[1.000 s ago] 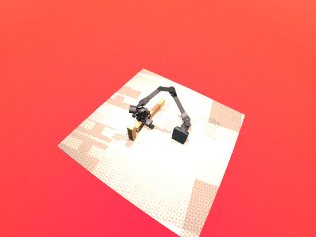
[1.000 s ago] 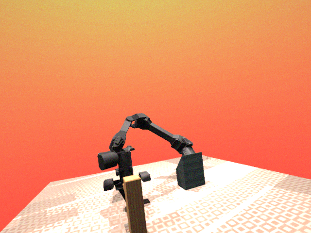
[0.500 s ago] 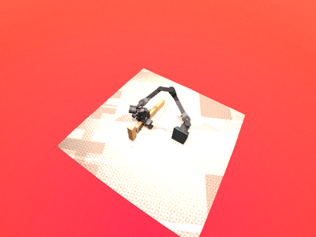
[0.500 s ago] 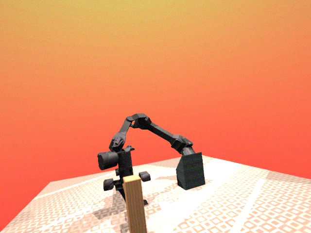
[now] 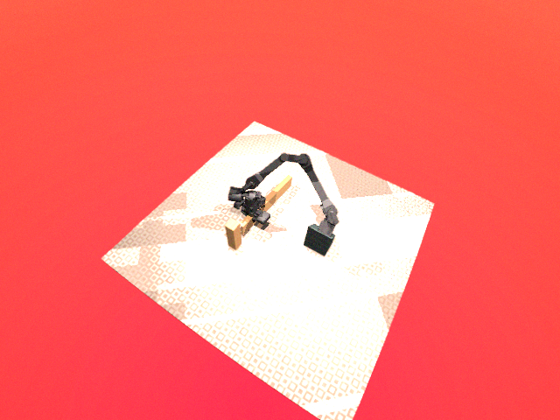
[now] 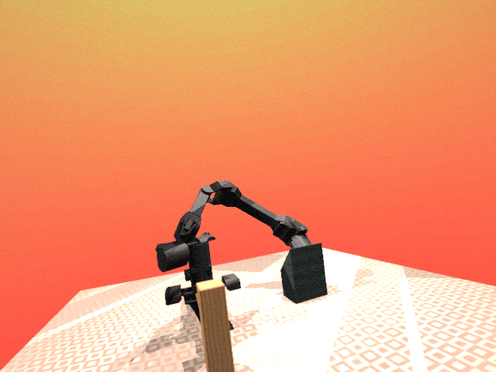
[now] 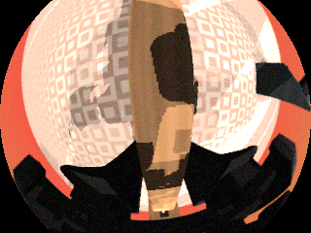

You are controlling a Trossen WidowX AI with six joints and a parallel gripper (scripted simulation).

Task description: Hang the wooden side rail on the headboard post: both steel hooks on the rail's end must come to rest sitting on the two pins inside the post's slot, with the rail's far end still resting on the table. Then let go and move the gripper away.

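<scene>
The wooden side rail (image 5: 283, 184) (image 7: 146, 73) is a long light-brown bar. Its far end appears to lie on the table in the top view. The headboard post (image 5: 234, 235) (image 6: 216, 328) stands upright. My gripper (image 5: 254, 218) (image 7: 157, 137) is shut on the rail, with one finger on each side of it, near the post end. The rail's near end is right beside the post and lines up with it in the top view. The steel hooks, the slot and its pins cannot be made out, so I cannot tell whether the hooks sit on the pins.
The arm's dark base (image 5: 318, 240) (image 6: 304, 273) stands to the right of the rail and post. The arm arches over from it to the rail. The patterned table (image 5: 271, 316) (image 6: 372, 320) has visible outer edges, and shadows cross its top and the rail.
</scene>
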